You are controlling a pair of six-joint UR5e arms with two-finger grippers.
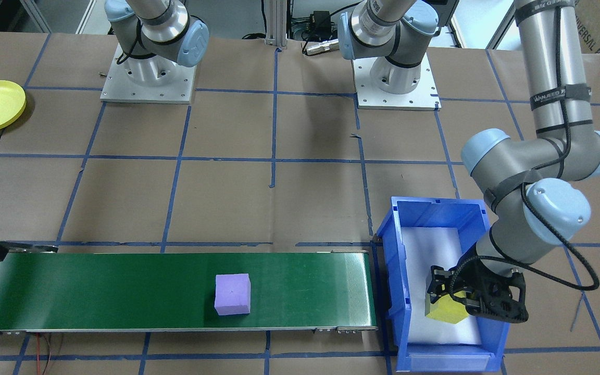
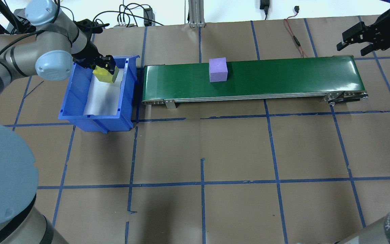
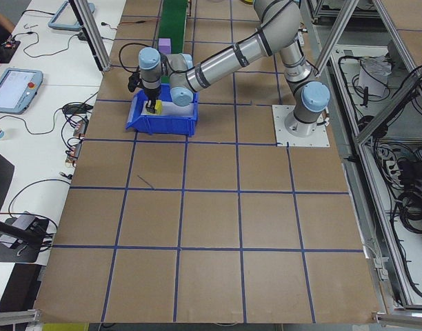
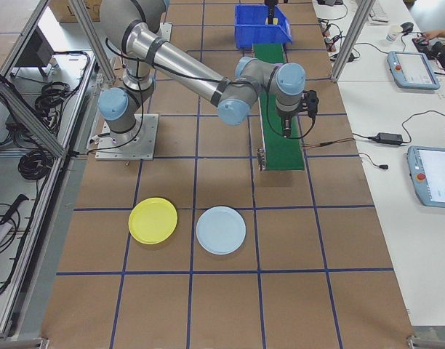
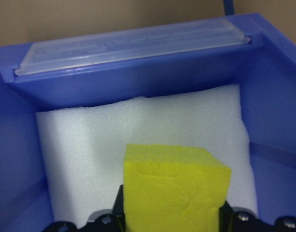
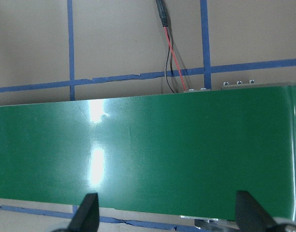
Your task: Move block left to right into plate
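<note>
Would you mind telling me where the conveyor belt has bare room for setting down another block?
The green belt is bare on both sides of the purple block: a short stretch toward the blue bin, a longer one toward the open right end effector. The bin end is crowded by the left end effector holding the yellow block.

The blue bin's (image 2: 80, 101) walls are hemming in the left gripper (image 2: 104, 66) and its yellow block (image 2: 105, 75) on all sides, leaving only upward open; the purple block (image 2: 218, 69) is sitting mid-belt on the conveyor (image 2: 283, 74), whose end under the spread-fingered right gripper (image 2: 359, 42) is lying bare
</note>
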